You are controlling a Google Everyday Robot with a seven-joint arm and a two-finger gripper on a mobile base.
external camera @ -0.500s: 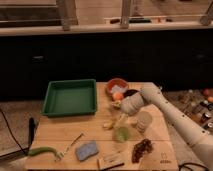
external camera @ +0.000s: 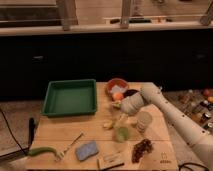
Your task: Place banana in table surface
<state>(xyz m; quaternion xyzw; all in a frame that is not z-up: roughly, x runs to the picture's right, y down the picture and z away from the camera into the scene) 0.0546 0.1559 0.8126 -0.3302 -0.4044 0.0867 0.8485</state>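
Observation:
The banana (external camera: 109, 124) is a pale yellow piece lying on the wooden table (external camera: 65, 127) near the middle, just left of the gripper. My gripper (external camera: 120, 118) hangs at the end of the white arm (external camera: 165, 107) that reaches in from the right, low over the table beside the banana. I cannot tell whether it touches the banana.
A green tray (external camera: 70, 97) sits at the back left. An orange bowl (external camera: 117, 87) with an orange fruit stands behind the gripper. A clear cup (external camera: 144, 120), a green cup (external camera: 122, 134), a blue sponge (external camera: 87, 150), a brown snack (external camera: 142, 149), a bar (external camera: 111, 161) and a green utensil (external camera: 42, 151) lie around.
The arm and gripper have shifted slightly; the banana lies in about the same spot on the table.

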